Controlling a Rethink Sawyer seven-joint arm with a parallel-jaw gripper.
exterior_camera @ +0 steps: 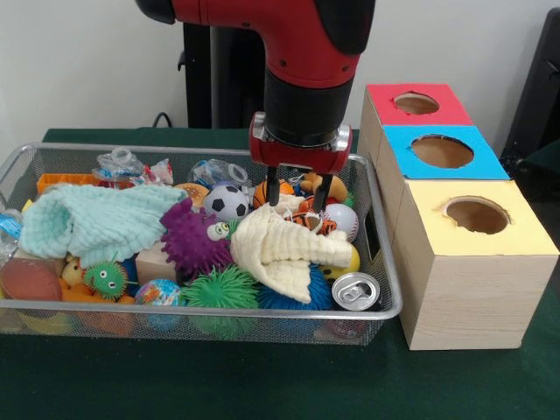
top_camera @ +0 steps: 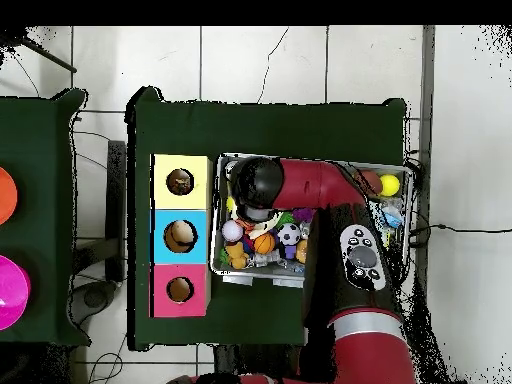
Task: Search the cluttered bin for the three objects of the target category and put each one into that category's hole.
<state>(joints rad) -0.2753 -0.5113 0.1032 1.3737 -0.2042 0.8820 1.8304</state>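
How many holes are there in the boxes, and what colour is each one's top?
Red: 1
Blue: 1
Yellow: 1
Total: 3 holes

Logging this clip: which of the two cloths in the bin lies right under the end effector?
The cream cloth, bunched beneath the end effector. The mint cloth lies spread at the bin's other end.

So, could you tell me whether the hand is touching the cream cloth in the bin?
Cannot tell. In the front view the hand hangs just above the cream cloth, fingertips meeting its top edge; the overhead view hides it.
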